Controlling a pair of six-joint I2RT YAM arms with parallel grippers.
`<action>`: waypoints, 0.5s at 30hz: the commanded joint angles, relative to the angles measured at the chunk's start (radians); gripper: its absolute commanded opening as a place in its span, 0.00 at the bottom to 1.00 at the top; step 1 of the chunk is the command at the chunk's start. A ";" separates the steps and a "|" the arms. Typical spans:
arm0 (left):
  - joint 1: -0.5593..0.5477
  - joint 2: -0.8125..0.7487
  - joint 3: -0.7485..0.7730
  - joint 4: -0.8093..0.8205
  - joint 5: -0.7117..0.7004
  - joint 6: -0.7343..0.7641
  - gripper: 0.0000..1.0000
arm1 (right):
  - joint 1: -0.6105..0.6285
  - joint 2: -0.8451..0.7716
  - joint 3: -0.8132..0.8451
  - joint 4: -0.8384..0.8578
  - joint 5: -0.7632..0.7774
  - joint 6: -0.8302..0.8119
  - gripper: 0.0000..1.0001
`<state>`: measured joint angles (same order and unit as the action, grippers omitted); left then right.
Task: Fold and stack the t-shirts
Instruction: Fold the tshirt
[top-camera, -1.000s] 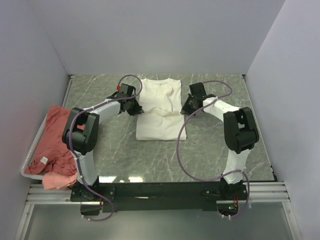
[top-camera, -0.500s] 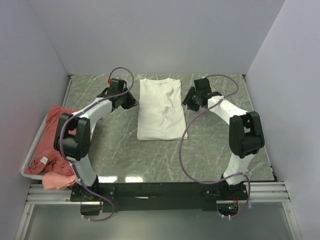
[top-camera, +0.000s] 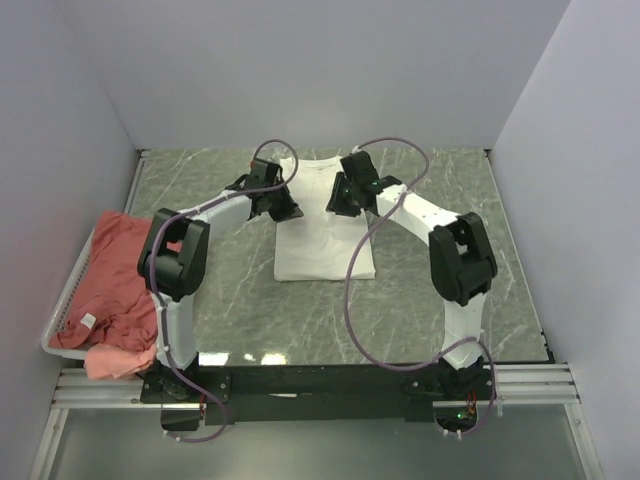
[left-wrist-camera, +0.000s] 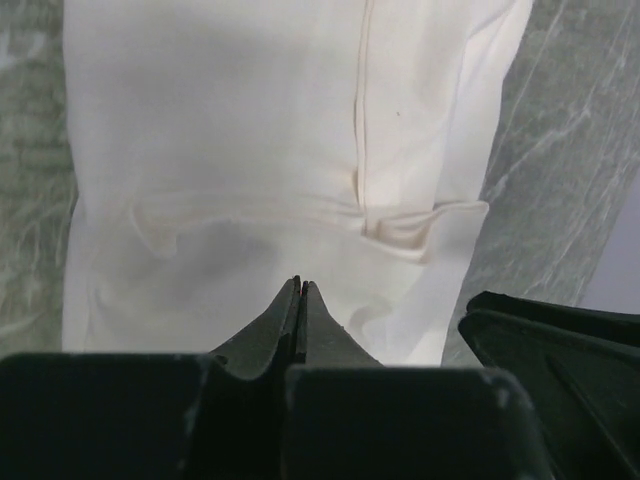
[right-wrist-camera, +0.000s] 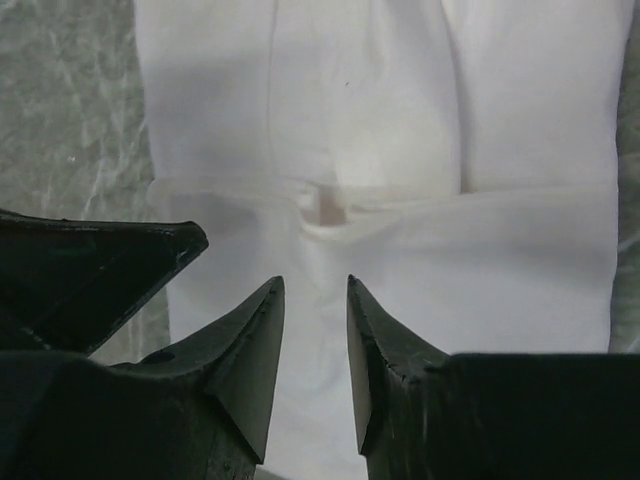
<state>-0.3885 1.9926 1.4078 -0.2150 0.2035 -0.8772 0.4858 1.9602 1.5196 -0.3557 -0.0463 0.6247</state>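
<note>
From above, the white t-shirt (top-camera: 322, 250) lies as a long strip near the table's (top-camera: 450, 210) far edge, and the pink t-shirts (top-camera: 115, 270) wait in a basket (top-camera: 62, 310) at the left edge. In the left wrist view, the left end effector (left-wrist-camera: 301, 288) is pinched together and empty. In the right wrist view, the right end effector (right-wrist-camera: 315, 300) stands narrowly apart and empty. The crosswise fold seems to be in hand; next, both must grip the far end.

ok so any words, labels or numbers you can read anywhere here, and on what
No text is readable.
small white tag on the salmon t-shirts at the left: too small to read.
white t-shirt: no print or lettering shows in any view.
</note>
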 joint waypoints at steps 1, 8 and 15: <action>0.016 0.060 0.089 -0.018 0.036 0.027 0.01 | -0.029 0.083 0.085 -0.043 0.002 -0.033 0.38; 0.080 0.141 0.103 -0.024 0.045 0.034 0.01 | -0.093 0.167 0.106 -0.045 -0.027 -0.045 0.38; 0.106 0.144 0.069 -0.012 0.046 0.035 0.01 | -0.154 0.183 0.065 0.007 -0.093 -0.042 0.40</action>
<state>-0.2874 2.1403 1.4857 -0.2405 0.2466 -0.8684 0.3511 2.1464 1.5818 -0.3805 -0.1081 0.6037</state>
